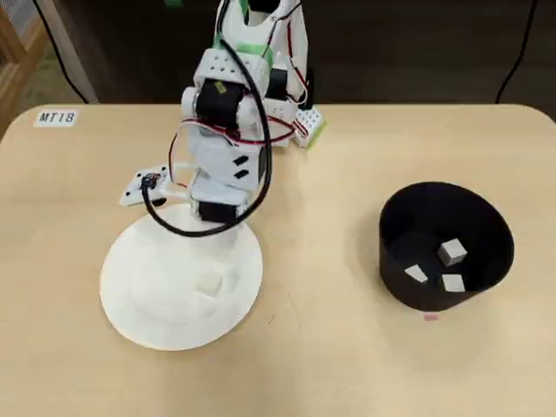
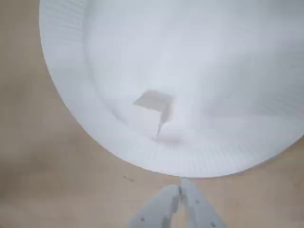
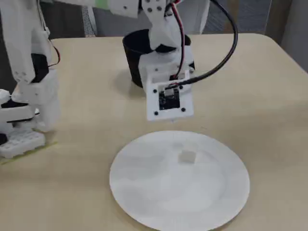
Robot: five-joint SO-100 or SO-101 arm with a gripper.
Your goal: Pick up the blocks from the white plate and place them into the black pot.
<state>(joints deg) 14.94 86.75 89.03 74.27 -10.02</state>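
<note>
Fingers [image 2: 179,189] of mine were pressed together with nothing between them, their tips meeting at the bottom edge of the wrist view, just off the rim of the white plate [image 2: 95,128] and above the bare table [image 2: 42,180]. One block [image 2: 154,107] remained on that plate, sitting a little way inside the rim nearest my tips; in the fixed view it lay [image 3: 187,157] toward the far side of the plate's middle, and from overhead it was a faint square [image 1: 209,287] hardly distinct from the plate beneath it. The black pot [image 1: 395,252] stood well apart across the table, and three blocks [image 1: 451,253] already rested on its floor. My worry was this: if I came down clenched as I was, I would strike the cube's top or shove it across the smooth plate instead of straddling it, so I judged I had to spread first. The cube also appeared turned at an angle to my tips in the wrist view, so a grip might catch corners and let it twist out. It looked small, plain, off-white and sharp-edged, casting a short shadow, nearly the colour of the plate, which made its edges hard to judge.
</note>
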